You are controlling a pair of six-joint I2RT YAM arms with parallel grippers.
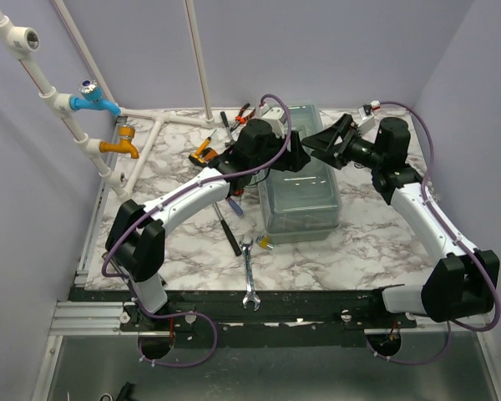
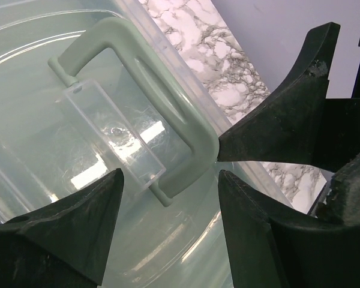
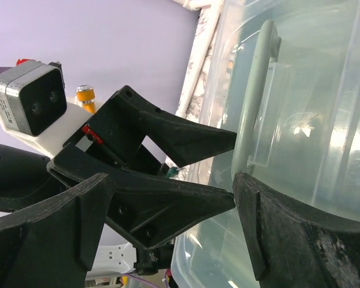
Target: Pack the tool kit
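The grey-green toolbox (image 1: 305, 200) stands mid-table with its translucent lid shut. Its pale green handle (image 2: 162, 108) stands upright on the lid and also shows in the right wrist view (image 3: 255, 90). My left gripper (image 1: 294, 159) hovers open over the lid, its tips just short of the handle's end (image 2: 170, 186). My right gripper (image 1: 320, 140) is open and faces it from the right (image 3: 171, 186); the left gripper's black fingers (image 3: 174, 204) reach between its jaws. Neither holds anything. Pliers (image 1: 234, 117) and an orange-handled tool (image 1: 203, 151) lie on the table left of the box.
A silver wrench (image 1: 249, 276) lies near the front edge, and a dark screwdriver (image 1: 227, 227) lies under the left arm. White pipes with a blue tap (image 1: 92, 100) and a brass tap (image 1: 123, 146) line the left wall.
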